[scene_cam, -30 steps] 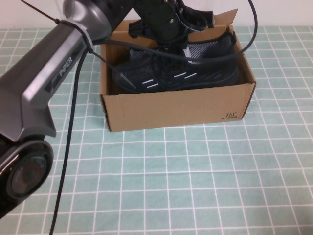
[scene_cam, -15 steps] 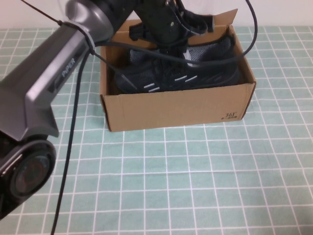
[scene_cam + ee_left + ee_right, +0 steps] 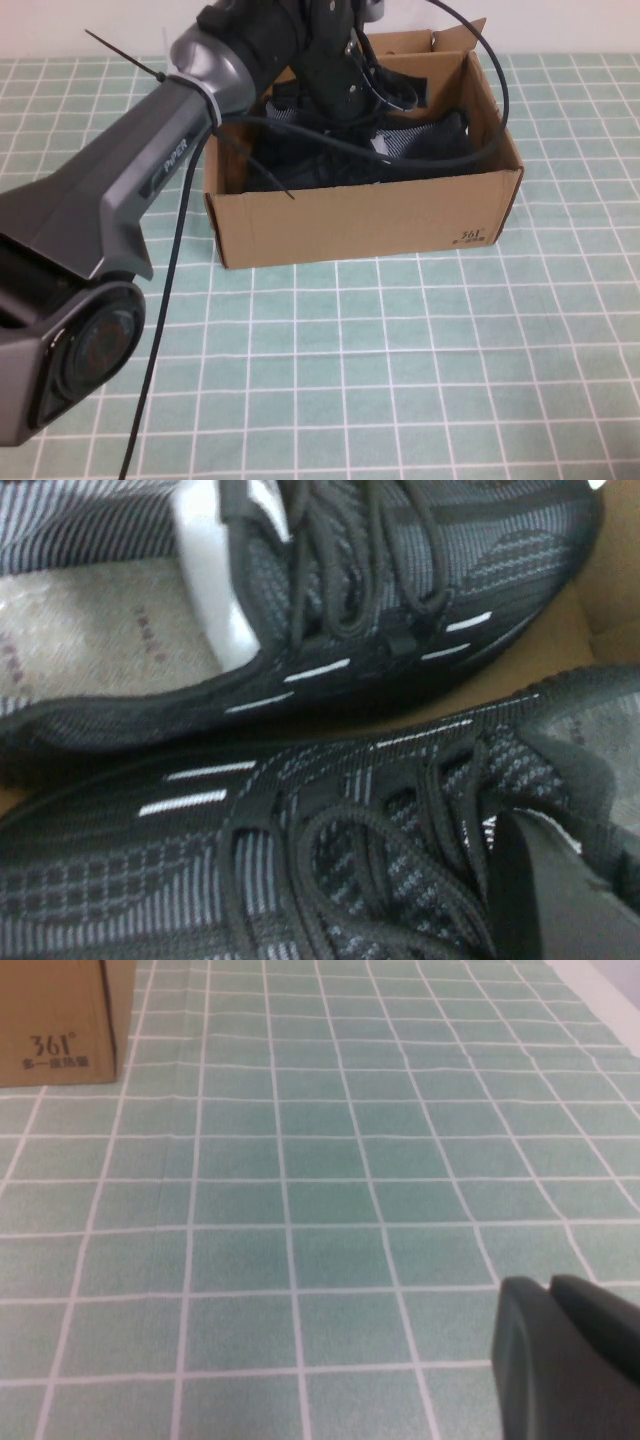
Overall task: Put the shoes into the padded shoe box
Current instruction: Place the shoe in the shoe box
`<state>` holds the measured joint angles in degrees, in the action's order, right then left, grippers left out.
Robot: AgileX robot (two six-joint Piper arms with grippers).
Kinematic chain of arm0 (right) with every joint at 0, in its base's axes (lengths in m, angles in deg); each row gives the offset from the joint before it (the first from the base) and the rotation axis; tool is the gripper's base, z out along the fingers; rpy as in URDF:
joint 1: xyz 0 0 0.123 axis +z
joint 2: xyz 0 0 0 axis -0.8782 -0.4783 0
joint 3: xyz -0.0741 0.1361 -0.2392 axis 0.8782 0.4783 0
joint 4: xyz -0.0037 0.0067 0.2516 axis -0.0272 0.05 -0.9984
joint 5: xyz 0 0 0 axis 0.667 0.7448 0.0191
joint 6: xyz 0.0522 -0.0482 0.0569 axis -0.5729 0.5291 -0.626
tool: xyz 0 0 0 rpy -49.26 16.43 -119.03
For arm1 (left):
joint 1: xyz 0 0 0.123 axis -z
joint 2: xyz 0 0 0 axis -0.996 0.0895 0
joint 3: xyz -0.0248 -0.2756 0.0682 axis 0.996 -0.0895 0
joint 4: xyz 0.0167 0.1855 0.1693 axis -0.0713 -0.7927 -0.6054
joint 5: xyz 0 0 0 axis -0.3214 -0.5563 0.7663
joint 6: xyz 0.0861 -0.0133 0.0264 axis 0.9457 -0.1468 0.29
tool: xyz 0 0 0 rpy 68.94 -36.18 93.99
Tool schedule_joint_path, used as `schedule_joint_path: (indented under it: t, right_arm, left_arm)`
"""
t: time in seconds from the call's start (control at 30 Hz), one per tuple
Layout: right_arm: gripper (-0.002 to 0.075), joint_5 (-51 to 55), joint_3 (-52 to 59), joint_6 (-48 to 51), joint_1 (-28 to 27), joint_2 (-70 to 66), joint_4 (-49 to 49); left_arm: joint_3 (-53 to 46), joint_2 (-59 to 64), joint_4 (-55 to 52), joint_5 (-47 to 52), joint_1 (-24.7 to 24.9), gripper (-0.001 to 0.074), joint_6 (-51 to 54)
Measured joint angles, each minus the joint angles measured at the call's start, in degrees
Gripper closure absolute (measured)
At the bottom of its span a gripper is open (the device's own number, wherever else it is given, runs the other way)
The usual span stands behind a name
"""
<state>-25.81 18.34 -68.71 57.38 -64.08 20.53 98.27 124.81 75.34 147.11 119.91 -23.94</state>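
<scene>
The brown cardboard shoe box [image 3: 360,225] stands at the table's far middle. Both black knit sneakers lie in it side by side. The left wrist view shows one [image 3: 400,600] with white paper stuffing and the other [image 3: 200,870] nearer the camera. My left gripper [image 3: 372,105] reaches down into the box and is shut on the nearer sneaker [image 3: 420,140] at its tongue; one finger [image 3: 545,900] shows there. My right gripper [image 3: 570,1345] is shut and empty, low over the tablecloth, right of the box corner [image 3: 55,1020] with the "361" print.
A green checked tablecloth [image 3: 400,380] covers the table in front of the box. The left arm's black cable [image 3: 500,80] loops over the box's right wall. The box's rear flaps [image 3: 455,38] stand upright.
My left gripper has gone down into the box with the sneaker. The sneaker, earlier above the front wall, now sits low inside beside the other one.
</scene>
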Motion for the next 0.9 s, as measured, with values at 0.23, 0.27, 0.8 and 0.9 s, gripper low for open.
schedule_joint_path:
  t: [0.23, 0.27, 0.8, 0.9]
  right_arm:
    - [0.0734, 0.0, 0.0, 0.0, 0.0, 0.0, 0.0]
    - [0.0734, 0.0, 0.0, 0.0, 0.0, 0.0, 0.0]
    - [0.0734, 0.0, 0.0, 0.0, 0.0, 0.0, 0.0]
    - [0.0734, 0.0, 0.0, 0.0, 0.0, 0.0, 0.0]
  left_arm:
    - [0.0, 1.0, 1.6, -1.8, 0.0, 0.0734, 3.2]
    - [0.0, 1.1, 2.2, -1.9, 0.0, 0.0729, 4.1]
    - [0.4, -2.9, -4.1, 3.4, 0.9, 0.0409, 12.3]
    - [-2.0, -7.9, -6.9, 4.9, 1.5, 0.0542, 14.6]
